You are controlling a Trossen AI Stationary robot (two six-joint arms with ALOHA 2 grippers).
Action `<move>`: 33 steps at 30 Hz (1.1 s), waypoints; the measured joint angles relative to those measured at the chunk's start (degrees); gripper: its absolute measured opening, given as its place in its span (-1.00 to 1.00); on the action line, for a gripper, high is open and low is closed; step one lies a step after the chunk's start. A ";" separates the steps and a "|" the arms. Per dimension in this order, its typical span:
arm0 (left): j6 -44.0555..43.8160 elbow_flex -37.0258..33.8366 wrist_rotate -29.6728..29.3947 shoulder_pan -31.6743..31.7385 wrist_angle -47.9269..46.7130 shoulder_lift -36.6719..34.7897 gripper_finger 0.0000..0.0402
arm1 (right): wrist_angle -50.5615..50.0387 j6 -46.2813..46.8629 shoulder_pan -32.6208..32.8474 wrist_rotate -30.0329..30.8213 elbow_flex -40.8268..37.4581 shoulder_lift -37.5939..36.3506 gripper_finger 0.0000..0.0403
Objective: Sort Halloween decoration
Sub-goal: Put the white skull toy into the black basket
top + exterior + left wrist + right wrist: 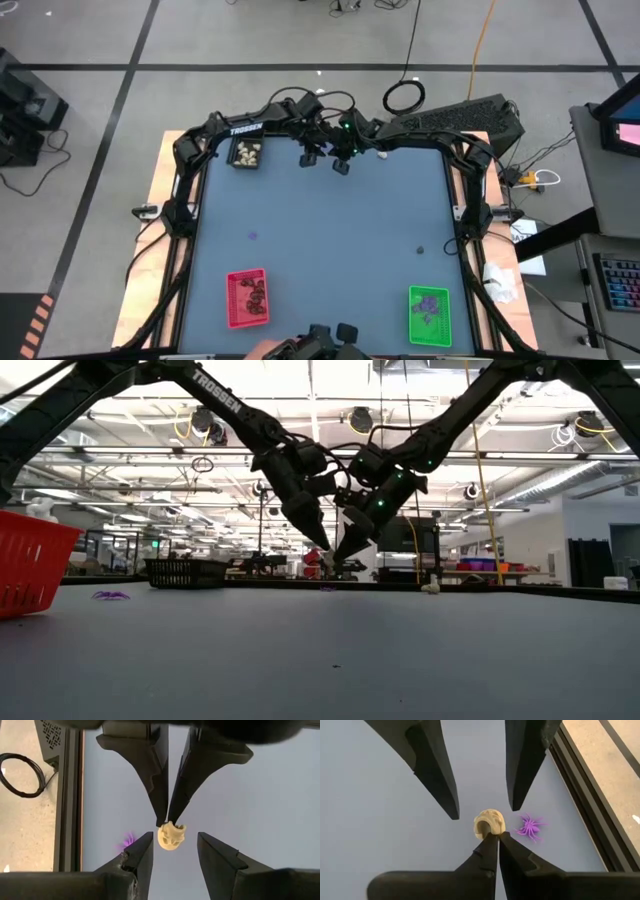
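Note:
A cream-white lump shaped like a small skull (490, 821) hangs above the table's far middle. My right gripper (497, 837) is shut on it. My left gripper (175, 840) is open. Its two fingers (440, 780) stand on either side of the lump with a gap on each side and touch nothing. In the low view both grippers meet tip to tip, the left gripper (322, 545) and the right gripper (345, 550), well above the tabletop. A flat purple spider (530, 827) lies on the table left of its middle. My right gripper pinches the cream lump's edge (489, 832) between its two fingertips, only at their free ends. The fingers slant down from the table's far right. The lump sticks out past the tips and is lifted clear of the table.
A black tray (246, 153) with cream lumps stands at the far left. A red tray (247, 297) with dark lumps is at the near left, and a green tray (430, 312) with purple bits at the near right. Loose on the table lie a purple bit (251, 237) and a black lump (420, 250).

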 joint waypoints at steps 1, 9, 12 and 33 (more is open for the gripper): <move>0.35 0.07 0.01 0.00 -0.30 0.00 -0.26 | -0.05 0.02 0.04 0.01 0.01 -0.20 -0.98; 1.20 -0.22 0.22 -0.04 0.11 -0.04 -0.26 | -0.33 0.21 0.17 -0.05 0.01 -1.33 -0.98; 1.19 -0.27 0.94 -0.04 -0.15 -0.02 -0.26 | -0.55 0.49 0.26 -0.15 0.01 -1.33 -0.98; 0.54 -0.59 13.01 4.62 -4.29 -0.50 -0.27 | 2.94 2.35 0.48 -0.23 -0.83 -2.03 -1.00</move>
